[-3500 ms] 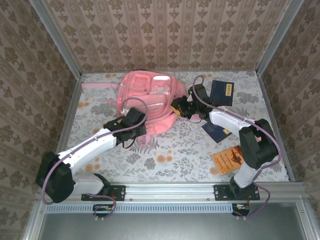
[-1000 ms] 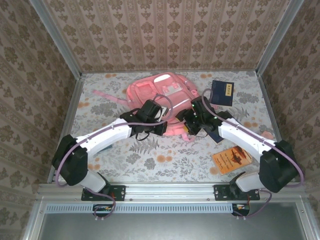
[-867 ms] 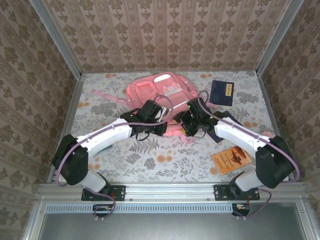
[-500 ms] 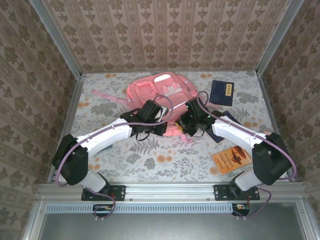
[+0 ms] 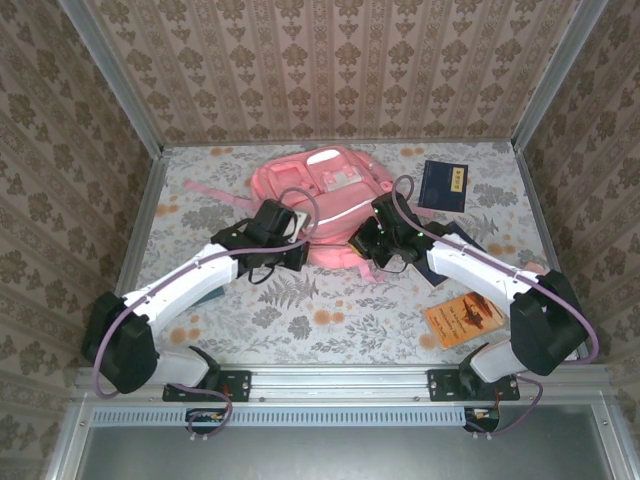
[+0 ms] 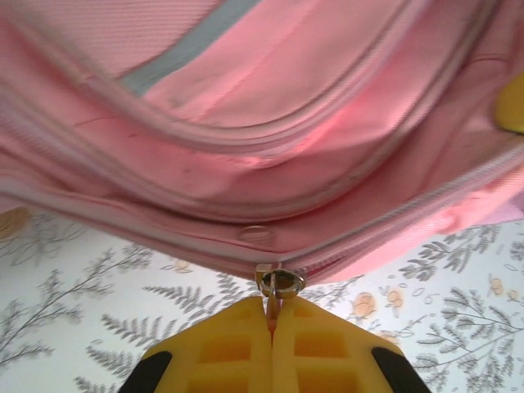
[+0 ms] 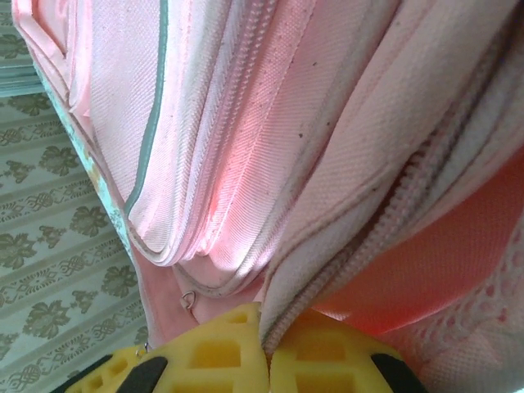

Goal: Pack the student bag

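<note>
The student bag (image 5: 322, 190) is a big pink backpack lying flat at the back middle of the table. My left gripper (image 5: 297, 252) is at its near edge, shut on the metal zip pull (image 6: 279, 282), which stands between the yellow fingertips (image 6: 233, 344). My right gripper (image 5: 366, 247) is at the bag's near right corner, shut on a fold of the bag's zip edge (image 7: 327, 270). In the right wrist view the pink fabric (image 7: 246, 139) is bunched above the pads, with orange lining (image 7: 442, 254) showing in the opened seam.
A dark blue book (image 5: 443, 185) lies at the back right. A second dark booklet (image 5: 452, 243) sits partly under my right arm. An orange book (image 5: 463, 318) lies at the front right. Patterned walls close in the table on three sides.
My right gripper has shut on the bag's zip edge. My left gripper has moved left along the bag's near edge, still holding the zip pull.
</note>
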